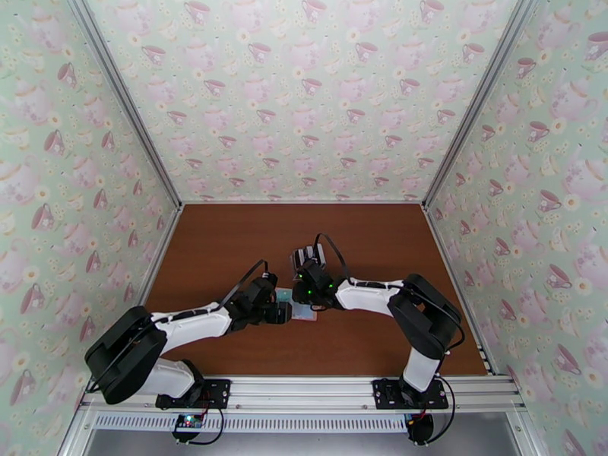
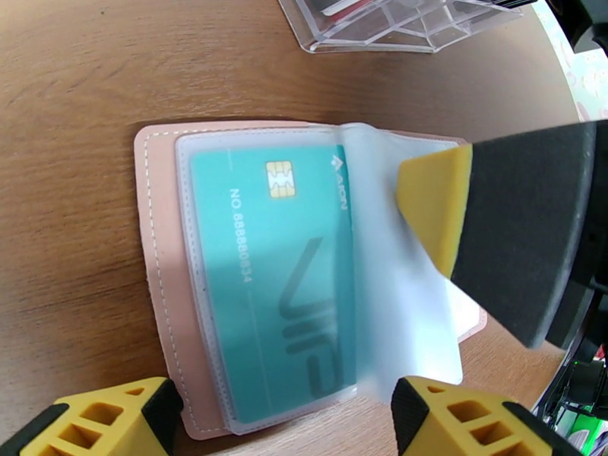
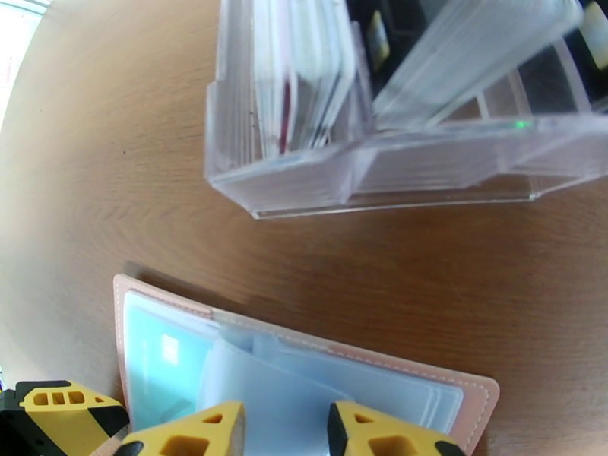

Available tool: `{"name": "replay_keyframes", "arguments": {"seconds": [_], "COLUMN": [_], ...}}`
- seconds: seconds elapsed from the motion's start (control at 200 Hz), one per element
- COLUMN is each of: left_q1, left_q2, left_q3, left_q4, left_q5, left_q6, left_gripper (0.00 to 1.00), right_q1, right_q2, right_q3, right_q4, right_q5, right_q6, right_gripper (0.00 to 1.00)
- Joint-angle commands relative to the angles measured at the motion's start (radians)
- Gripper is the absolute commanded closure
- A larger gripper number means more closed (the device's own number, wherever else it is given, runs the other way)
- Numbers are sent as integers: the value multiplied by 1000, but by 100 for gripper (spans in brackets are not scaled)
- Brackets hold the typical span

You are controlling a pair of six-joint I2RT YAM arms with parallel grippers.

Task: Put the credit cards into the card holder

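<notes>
Pink card holder [image 2: 156, 237], lying open on tabletop [image 2: 76, 85], teal card [image 2: 266, 283] sleeved inside; left fingers [image 2: 99, 423] wide apart by it, right fingers [image 3: 190, 435] narrowly apart astride a raised clear sleeve [image 2: 403, 298].

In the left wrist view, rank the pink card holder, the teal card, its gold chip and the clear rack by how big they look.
1. pink card holder
2. teal card
3. gold chip
Unranked: the clear card rack, cut off by the frame's top edge and farther from the camera.
</notes>
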Motion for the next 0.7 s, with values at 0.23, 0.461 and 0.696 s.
{"name": "replay_keyframes", "arguments": {"seconds": [0.23, 0.461, 0.696], "left_q1": [-7, -6, -6], "left_q2": [-41, -26, -27], "left_q3": [-13, -9, -13], "left_q4": [-4, -4, -2], "left_q5": [-2, 1, 2], "left_q6": [3, 2, 0], "left_gripper": [20, 19, 19], "right_q1": [11, 8, 1], "right_q2": [-93, -59, -8], "right_q3": [32, 50, 52], "right_q4": [-151, -148, -117], "right_q5": [109, 98, 82], "right_q6": [-43, -47, -44], "right_gripper": [64, 63, 63]}}
